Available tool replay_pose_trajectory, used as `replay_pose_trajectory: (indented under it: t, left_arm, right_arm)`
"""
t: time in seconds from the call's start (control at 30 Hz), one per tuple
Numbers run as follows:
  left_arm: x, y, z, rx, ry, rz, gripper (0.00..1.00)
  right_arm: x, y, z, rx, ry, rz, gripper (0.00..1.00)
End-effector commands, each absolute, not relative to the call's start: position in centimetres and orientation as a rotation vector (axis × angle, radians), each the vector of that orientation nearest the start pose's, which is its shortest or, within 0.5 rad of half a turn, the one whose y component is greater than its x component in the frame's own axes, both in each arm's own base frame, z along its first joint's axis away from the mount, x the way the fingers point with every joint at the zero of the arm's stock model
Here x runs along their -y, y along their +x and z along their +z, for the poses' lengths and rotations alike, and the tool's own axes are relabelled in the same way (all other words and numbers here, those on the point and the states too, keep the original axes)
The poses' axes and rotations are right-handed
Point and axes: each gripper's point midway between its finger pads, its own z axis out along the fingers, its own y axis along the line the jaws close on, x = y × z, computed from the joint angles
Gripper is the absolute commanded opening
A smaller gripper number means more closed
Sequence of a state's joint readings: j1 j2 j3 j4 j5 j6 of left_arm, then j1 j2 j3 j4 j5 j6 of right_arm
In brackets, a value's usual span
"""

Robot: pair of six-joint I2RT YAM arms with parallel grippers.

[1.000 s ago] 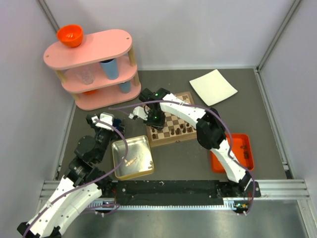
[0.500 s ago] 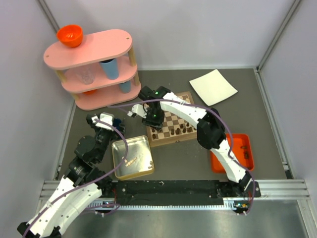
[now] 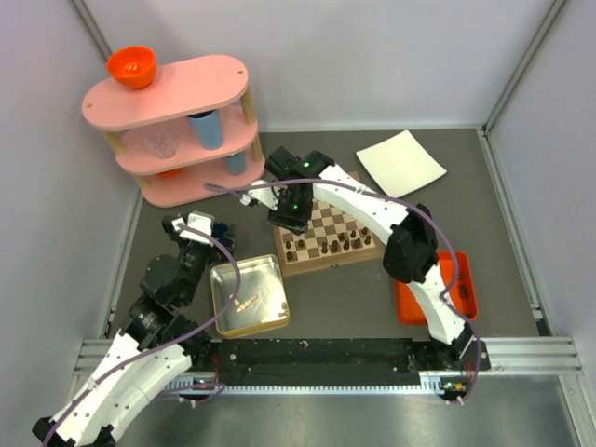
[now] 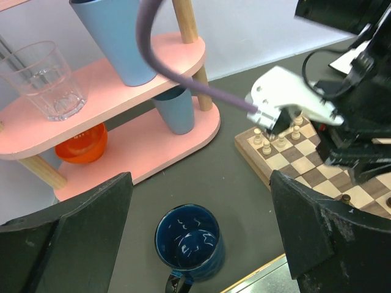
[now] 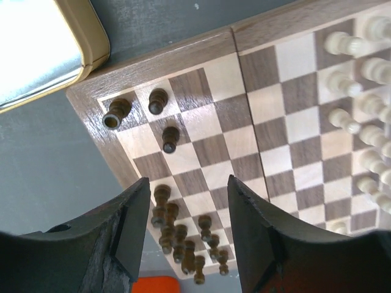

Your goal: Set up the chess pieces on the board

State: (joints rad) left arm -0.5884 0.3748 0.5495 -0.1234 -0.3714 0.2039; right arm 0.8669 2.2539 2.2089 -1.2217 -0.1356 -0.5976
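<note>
The right gripper hangs spread and empty over the board, above dark pieces; the left gripper, beside the board, is spread too.

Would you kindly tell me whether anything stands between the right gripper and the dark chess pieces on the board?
Nothing visible does. The right gripper hangs open directly over the board, and the dark chess pieces stand in plain sight between its fingers, with only open air above them.
</note>
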Motion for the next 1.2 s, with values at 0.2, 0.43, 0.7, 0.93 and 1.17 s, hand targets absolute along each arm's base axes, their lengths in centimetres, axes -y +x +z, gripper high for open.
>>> replay_pose_trajectory:
  t: [0.2, 0.43, 0.7, 0.93, 1.17]
  left_arm:
    - [7.3, 23.7, 30.1, -1.434, 0.264, -0.055, 0.99]
    - [7.5, 23.9, 29.8, -1.441, 0.27, -0.059, 0.99]
    - [7.7, 24.2, 29.4, -1.457, 0.28, -0.058, 0.99]
    - [8.2, 24.5, 28.8, -1.488, 0.298, -0.058, 0.99]
    - [8.4, 24.8, 28.2, -1.515, 0.305, -0.055, 0.99]
  right_arm:
    - [-34.7, 31.9, 19.8, -1.998, -1.757, 0.241, 0.54]
    - [-32.7, 32.5, 22.7, -1.979, -1.689, 0.206, 0.54]
    - [-29.9, 33.0, 24.8, -1.987, -1.61, 0.197, 0.54]
    - [-27.0, 33.5, 26.0, -2.015, -1.522, 0.212, 0.55]
    - [-23.1, 34.0, 27.4, -2.04, -1.383, 0.248, 0.57]
